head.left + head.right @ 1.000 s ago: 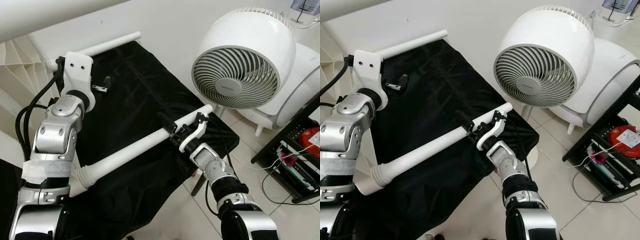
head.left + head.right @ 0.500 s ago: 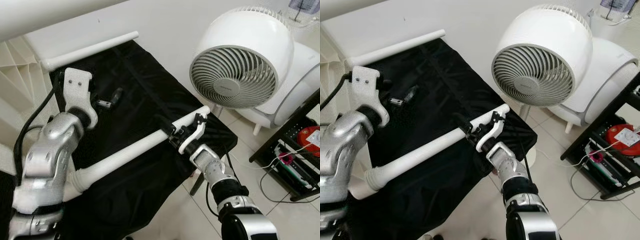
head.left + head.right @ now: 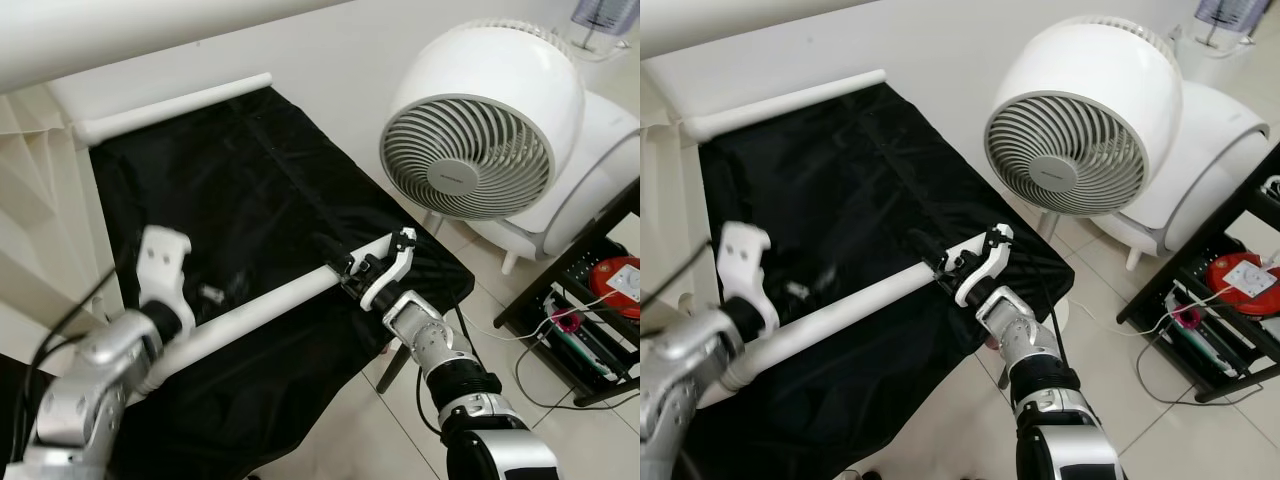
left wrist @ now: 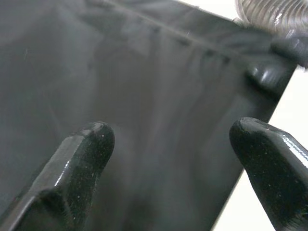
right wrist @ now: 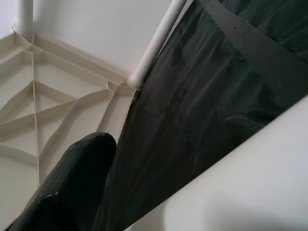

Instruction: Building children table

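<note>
The white table leg [image 3: 262, 312] lies over the black fabric sheet [image 3: 240, 190], its long axis running from near left to far right, the far end pointing toward the white round fan [image 3: 480, 130]. The right hand [image 3: 352, 277] is clamped around the leg near that far end. The left hand [image 4: 168, 159] hangs above the sheet at the near left, just beside the leg's near end, fingers [image 4: 82, 159] spread wide and holding nothing. A second white tube [image 3: 170, 103] lies along the sheet's far edge.
</note>
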